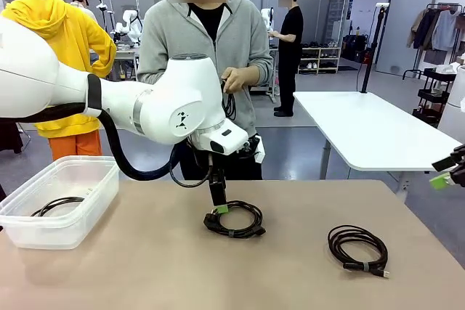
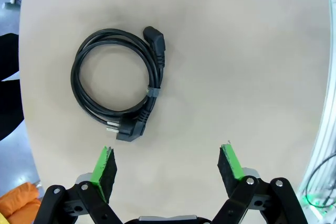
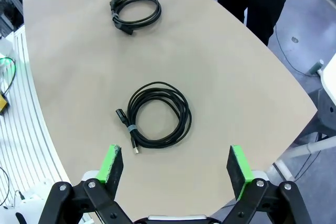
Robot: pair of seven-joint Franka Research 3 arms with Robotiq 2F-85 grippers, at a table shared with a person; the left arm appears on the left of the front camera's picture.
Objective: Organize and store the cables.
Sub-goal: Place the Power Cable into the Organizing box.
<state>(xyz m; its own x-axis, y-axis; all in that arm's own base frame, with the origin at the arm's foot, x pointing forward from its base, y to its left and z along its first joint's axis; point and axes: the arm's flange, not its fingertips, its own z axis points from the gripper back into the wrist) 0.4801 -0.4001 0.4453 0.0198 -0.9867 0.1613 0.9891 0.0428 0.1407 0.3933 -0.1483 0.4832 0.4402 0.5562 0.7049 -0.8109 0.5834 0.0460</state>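
1. The right gripper point(image 3: 176, 153) hangs over the table's point(image 1: 145, 266) near right corner. Its jaws are spread wide and nothing is between them. From the front it point(image 1: 445, 172) shows just off the table's right edge.
2. The right coil point(image 1: 360, 265) lies flat on the table's near right part. It is a thin black cord wound in a ring, with a tie and a small plug on one side. In the right wrist view it point(image 3: 131, 127) lies ahead of the pads point(image 3: 113, 163), clear of them.
3. A clear bin point(image 1: 73, 223) stands on the table's left edge. The bin coil point(image 1: 58, 205), thin and black, lies flat inside it.
4. The mid coil point(image 1: 234, 221) lies flat at the table's middle. It is a thicker black power cord with a tie, and both plugs are on the same side of the ring point(image 2: 152, 92) point(image 3: 123, 22).
5. The left gripper point(image 1: 219, 208) points down at the table's middle, at the mid coil's left rim. Its jaws point(image 2: 167, 150) are wide apart and hold nothing. The mid coil lies beyond one finger point(image 2: 105, 169), not between the two. Whether that finger touches the cord I cannot tell.
6. A person in a grey hoodie stands at the table's far side. One hand point(image 1: 240, 78) holds a black cable point(image 1: 229, 103) that hangs in loops above the table.
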